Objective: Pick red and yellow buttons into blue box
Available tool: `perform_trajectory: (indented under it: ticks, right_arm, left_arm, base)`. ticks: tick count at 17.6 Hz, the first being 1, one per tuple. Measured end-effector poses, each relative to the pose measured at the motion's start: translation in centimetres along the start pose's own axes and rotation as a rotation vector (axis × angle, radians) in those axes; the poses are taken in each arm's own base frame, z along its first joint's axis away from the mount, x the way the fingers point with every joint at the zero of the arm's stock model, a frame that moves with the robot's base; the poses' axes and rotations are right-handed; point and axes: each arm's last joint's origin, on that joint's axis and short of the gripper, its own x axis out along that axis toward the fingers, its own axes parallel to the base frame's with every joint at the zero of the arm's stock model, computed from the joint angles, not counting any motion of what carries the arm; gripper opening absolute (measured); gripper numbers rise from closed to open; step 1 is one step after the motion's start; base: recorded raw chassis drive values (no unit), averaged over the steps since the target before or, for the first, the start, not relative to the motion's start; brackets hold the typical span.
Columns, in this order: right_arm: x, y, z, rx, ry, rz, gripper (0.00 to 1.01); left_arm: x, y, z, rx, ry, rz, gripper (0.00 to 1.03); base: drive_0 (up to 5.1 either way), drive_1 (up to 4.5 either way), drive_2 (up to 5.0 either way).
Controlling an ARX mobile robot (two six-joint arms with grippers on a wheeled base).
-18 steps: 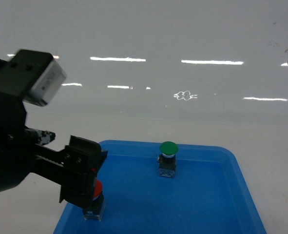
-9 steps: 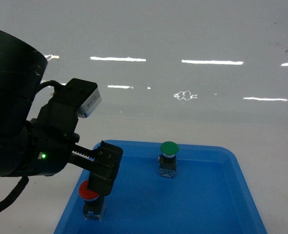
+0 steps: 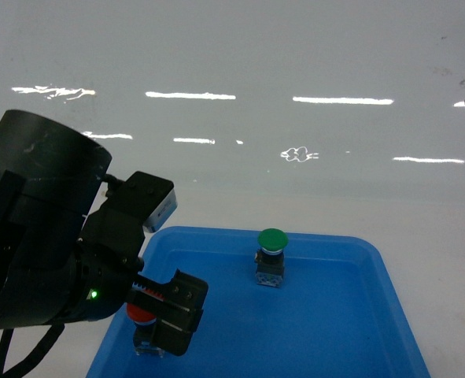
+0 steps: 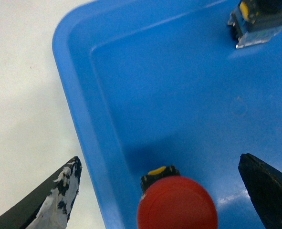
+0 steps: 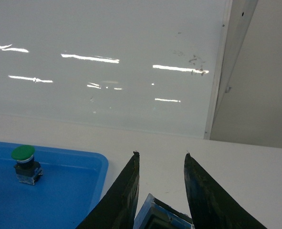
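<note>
The red button [image 3: 141, 314] stands upright in the near left corner of a shallow blue tray [image 3: 334, 331]. My left gripper [image 3: 160, 316] is low over it and open. In the left wrist view the round red cap [image 4: 177, 204] sits between the two spread fingers of the left gripper [image 4: 159, 160], touching neither. My right gripper [image 5: 161, 154] hangs over the white table right of the tray, shut on a blue-edged block body [image 5: 156, 215] whose cap is hidden. No yellow cap shows. The blue box is out of view.
A green-capped button [image 3: 271, 256] stands upright mid-tray towards the back; its body [image 4: 257, 24] shows in the left wrist view. The tray's raised rim [image 4: 76, 95] runs just left of the red button. A glossy white wall [image 3: 295, 94] rises behind the table.
My left arm has swung down and turned slightly. Its gripper has moved from covering the red button to straddling it lower, with one finger now to the button's right.
</note>
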Motion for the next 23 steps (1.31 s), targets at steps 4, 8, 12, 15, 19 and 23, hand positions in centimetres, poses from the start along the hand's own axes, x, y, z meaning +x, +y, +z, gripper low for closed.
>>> perform_trajectory:
  ticks: [4, 8, 12, 15, 19, 23]
  right_arm:
    - [0.0, 0.0, 0.0, 0.0, 0.0, 0.0, 0.27]
    - [0.0, 0.0, 0.0, 0.0, 0.0, 0.0, 0.27]
    - [0.0, 0.0, 0.0, 0.0, 0.0, 0.0, 0.27]
    - [0.0, 0.0, 0.0, 0.0, 0.0, 0.0, 0.27]
    - [0.0, 0.0, 0.0, 0.0, 0.0, 0.0, 0.27]
    - [0.0, 0.0, 0.0, 0.0, 0.0, 0.0, 0.27]
  left_arm:
    - [0.6, -0.5, -1.8, -0.016, 0.036, -0.019, 0.98]
    - [0.6, -0.5, -2.3, -0.015, 0.035, -0.022, 0.78]
    - [0.6, -0.4, -2.3, -0.016, 0.015, -0.008, 0.36]
    - [0.5, -0.4, -2.7, -0.018, -0.002, -0.002, 0.33]
    - [-0.8, 1.4, -2.5, -0.069, -0.078, 0.021, 0.32]
    - [-4.3, 3.1, 0.2, -0.153, -0.231, 0.005, 0.32]
  base:
    - [0.0, 0.0, 0.0]
    - [0.0, 0.0, 0.0]
    - [0.0, 0.0, 0.0]
    - [0.0, 0.0, 0.0]
    - [0.0, 0.0, 0.0]
    - [0.0, 0.0, 0.0]
